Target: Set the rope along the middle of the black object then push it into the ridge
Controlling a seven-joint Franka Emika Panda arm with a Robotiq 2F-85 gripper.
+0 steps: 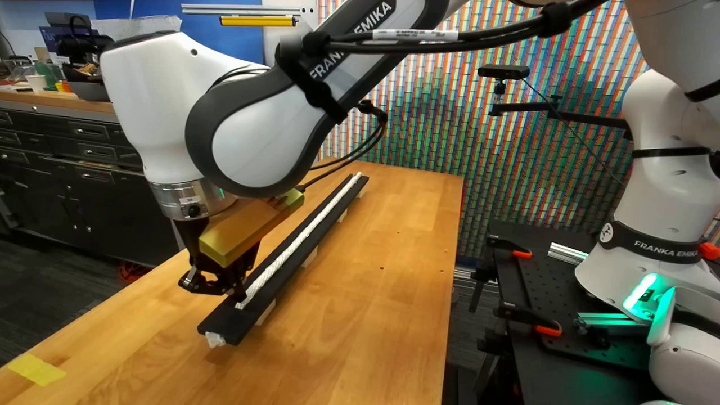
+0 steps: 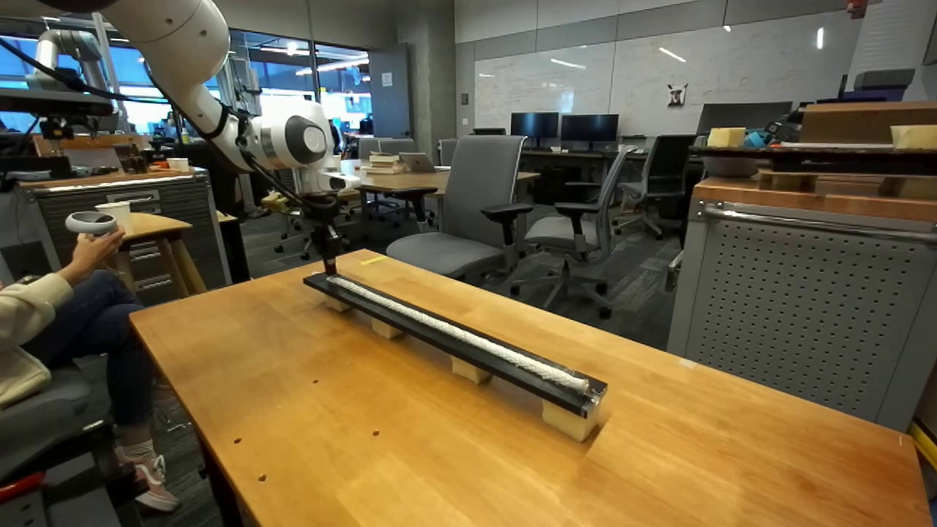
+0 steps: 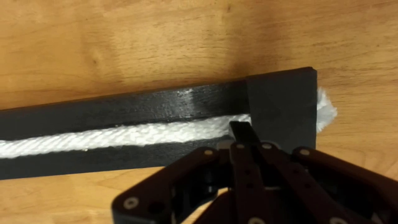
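Observation:
The white rope runs straight along the middle of the long black object. It covers the ridge, so the channel floor is hidden. At the bar's end by the gripper, the rope meets a flat black section, and a frayed white tuft sticks out past it. My gripper points down with its fingers together, nothing visible between them. In the wrist view the tips overlap the rope beside that flat section; contact or a small gap, I cannot tell.
Several pale blocks prop the bar above the wooden table. Yellow tape marks the table near an edge. A seated person and a grey chair are close by. Another robot arm stands on a black bench.

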